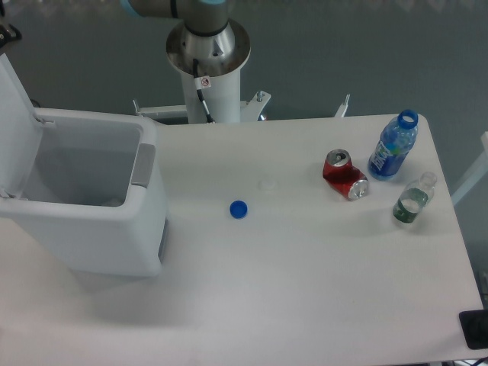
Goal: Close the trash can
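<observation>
Claw [6,32] position: only a small dark fragment shows at the top left corner of the frame, just above the upper edge of the raised lid [14,114]; whether it is released or clenched cannot be told, as the fingers lie mostly outside the view. Arm base [207,53], a white column with a grey flange, stands behind the rear table edge, well apart from that fragment.

Governing relation: the lid lies directly below and slightly to the right of the claw, standing steeply upright at the left side of the trash can [91,206]. Its hinge appears to run along the can's left rim, so the lid would have to swing rightward and down over the open mouth. A push from the claw's present side, toward the right of the view, is judged to be what closing requires.

Trash can: large boxy white plastic bin with rounded corners, smooth matte walls, empty-looking grey interior, grey latch strip [142,165] on its right rim. It rests on the left part of the table [305,290], a plain white surface.

Other items, all well apart from the can: a small round blue cap [239,209] near mid-table; a crushed red soda can [345,174] lying on its side; a capped blue bottle [393,146]; a clear bottle [412,200] with green liquid nearest the right edge.
</observation>
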`<act>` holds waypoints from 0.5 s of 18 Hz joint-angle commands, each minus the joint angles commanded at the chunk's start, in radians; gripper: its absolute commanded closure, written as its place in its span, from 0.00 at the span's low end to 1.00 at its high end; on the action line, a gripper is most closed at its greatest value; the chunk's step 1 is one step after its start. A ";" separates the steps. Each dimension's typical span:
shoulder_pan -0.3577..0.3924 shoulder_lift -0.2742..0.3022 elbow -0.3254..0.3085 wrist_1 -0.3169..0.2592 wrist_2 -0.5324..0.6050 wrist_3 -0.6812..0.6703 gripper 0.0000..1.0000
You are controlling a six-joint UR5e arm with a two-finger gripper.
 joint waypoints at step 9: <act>0.008 0.000 -0.006 0.002 0.029 0.000 1.00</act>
